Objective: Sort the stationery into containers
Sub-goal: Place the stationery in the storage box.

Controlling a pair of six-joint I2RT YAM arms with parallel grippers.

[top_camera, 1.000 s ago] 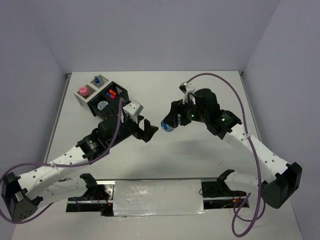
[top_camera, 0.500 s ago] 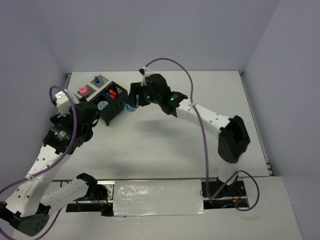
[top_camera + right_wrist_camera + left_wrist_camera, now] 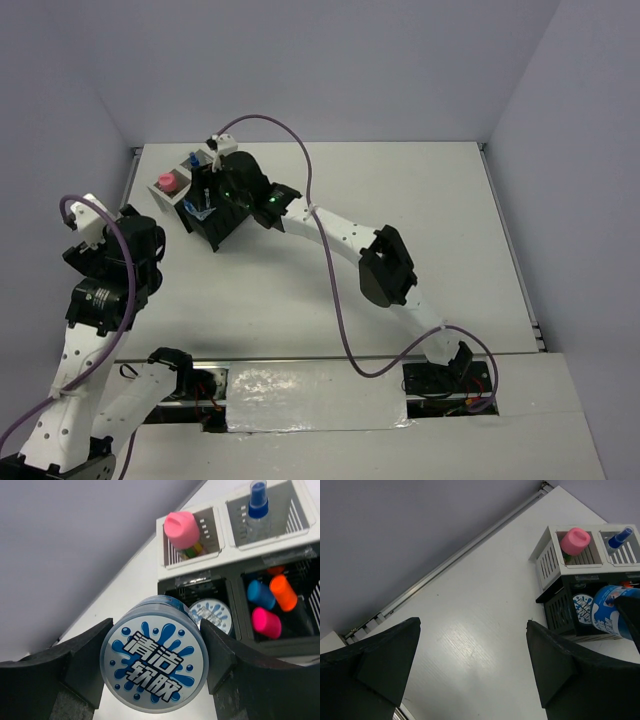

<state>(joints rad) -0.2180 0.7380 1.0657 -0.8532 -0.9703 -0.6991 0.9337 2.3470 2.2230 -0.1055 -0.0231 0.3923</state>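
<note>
Organiser [image 3: 280,646] holds tin [image 3: 212,615] and markers [image 3: 282,592]; cups [image 3: 222,527] at its twelve o'clock, stick [image 3: 181,529] and bottle [image 3: 257,512]. Right fingers [image 3: 75,665] clamp second tin [image 3: 155,662]; left fingers [image 3: 380,655] spread.

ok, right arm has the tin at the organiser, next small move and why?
Probably ease it down into the black organiser compartment, then open. The right end effector holds the tin close over that compartment's edge, where a matching tin already lies, beside the markers.
</note>
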